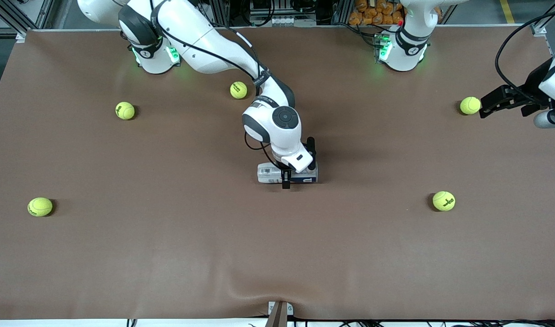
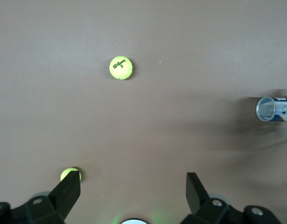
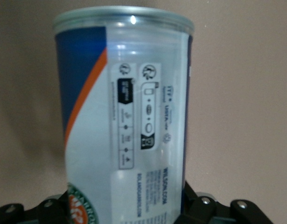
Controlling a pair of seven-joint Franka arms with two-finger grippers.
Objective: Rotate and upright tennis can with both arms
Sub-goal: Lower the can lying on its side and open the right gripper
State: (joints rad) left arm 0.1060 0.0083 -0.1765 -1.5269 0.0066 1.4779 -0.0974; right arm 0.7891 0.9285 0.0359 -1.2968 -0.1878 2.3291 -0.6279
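Observation:
The tennis can lies on its side on the brown table, about in the middle. It is a clear tube with a white, blue and orange label. My right gripper is down at the table and straddles the can, which fills the space between its jaws. The can also shows small in the left wrist view as the tennis can, with one round end facing that camera. My left gripper waits at the left arm's end of the table, open, with nothing in it, beside a tennis ball.
Several yellow-green tennis balls lie scattered on the table: a ball close to the right arm's elbow, a ball and a ball nearer the front camera. A ball lies under the left wrist camera.

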